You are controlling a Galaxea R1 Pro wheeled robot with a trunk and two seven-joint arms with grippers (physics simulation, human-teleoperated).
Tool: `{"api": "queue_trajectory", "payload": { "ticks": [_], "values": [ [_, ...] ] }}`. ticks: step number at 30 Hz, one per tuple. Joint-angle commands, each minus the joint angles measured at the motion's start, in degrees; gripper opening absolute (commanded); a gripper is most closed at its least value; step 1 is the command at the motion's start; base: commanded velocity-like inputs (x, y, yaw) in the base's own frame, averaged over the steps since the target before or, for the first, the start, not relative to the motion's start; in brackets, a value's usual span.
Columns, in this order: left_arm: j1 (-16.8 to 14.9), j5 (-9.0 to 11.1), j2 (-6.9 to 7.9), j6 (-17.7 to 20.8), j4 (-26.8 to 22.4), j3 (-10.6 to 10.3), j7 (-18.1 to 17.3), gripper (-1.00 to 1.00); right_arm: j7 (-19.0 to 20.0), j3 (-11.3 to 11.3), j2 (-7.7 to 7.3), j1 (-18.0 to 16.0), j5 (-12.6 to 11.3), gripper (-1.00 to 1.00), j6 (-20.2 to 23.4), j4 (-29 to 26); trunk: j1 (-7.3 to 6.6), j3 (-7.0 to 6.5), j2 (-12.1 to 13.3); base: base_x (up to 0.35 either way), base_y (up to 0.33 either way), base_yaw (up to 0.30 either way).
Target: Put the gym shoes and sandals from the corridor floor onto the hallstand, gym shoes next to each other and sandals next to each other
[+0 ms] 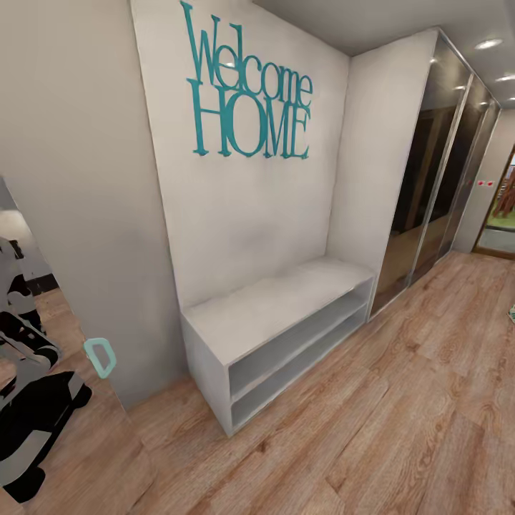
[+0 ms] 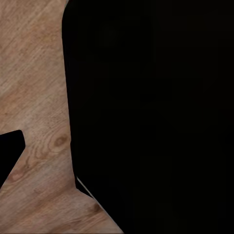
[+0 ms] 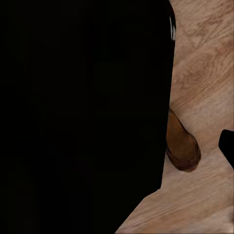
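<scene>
Wood-grain corridor floor (image 1: pixel 372 429) runs bare in front of the hallstand (image 1: pixel 272 307), a low white bench with a flat top and two long open shelves, all of them without shoes. At the near end of the hallstand, a mirrored panel with a teal handle (image 1: pixel 100 356) reflects a black-and-white robot body (image 1: pixel 28 400). Behind the hallstand, teal lettering (image 1: pixel 247 89) on the white wall reads "Welcome HOME". Beyond the hallstand's far end stands a dark glass-fronted wardrobe (image 1: pixel 436 164), and past that an open doorway (image 1: pixel 501 214).

Seen from the right wrist camera, a brown leather sandal (image 3: pixel 183 144) lies on the floor planks (image 3: pixel 204 73), partly hidden behind a large black shape (image 3: pixel 83 112); its distance from the hallstand cannot be judged. The left wrist camera looks past a similar black mass (image 2: pixel 151 112) to plank flooring (image 2: pixel 34 97). Neither gripper's jaws can be made out, so their opening and any hold cannot be told
</scene>
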State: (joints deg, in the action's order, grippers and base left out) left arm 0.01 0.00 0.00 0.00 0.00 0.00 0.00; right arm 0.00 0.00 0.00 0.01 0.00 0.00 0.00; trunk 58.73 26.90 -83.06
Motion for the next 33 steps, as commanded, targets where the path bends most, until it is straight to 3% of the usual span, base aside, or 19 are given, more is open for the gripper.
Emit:
{"api": "queue_trajectory", "payload": {
  "ticks": [1,5,16,33],
  "values": [
    [0.0,0.3,-0.21,0.3,-0.3,0.3,0.0,1.0,-0.1,0.1,0.33,-0.3,0.1,1.0,-0.3,-0.3,0.0,0.03,0.0,0.0,0.0,0.0],
    [0.2,0.5,-0.39,1.6,0.3,0.3,0.0,1.0,-0.1,0.1,1.44,-1.5,0.1,1.0,-0.1,-1.6,0.0,0.03,0.0,0.0,0.0,0.0],
    [0.5,0.3,-0.05,2.0,1.5,-0.1,-0.4,1.0,-0.1,-0.1,2.49,-2.1,0.0,1.0,0.5,-2.1,0.0,0.03,0.0,0.0,0.043,0.0],
    [0.1,0.3,0.17,1.9,1.5,-0.1,-0.1,1.0,-0.3,-0.3,2.41,-2.4,0.0,1.0,0.5,-3.1,0.0,0.03,0.0,0.0,0.289,-0.004]
  ]
}}
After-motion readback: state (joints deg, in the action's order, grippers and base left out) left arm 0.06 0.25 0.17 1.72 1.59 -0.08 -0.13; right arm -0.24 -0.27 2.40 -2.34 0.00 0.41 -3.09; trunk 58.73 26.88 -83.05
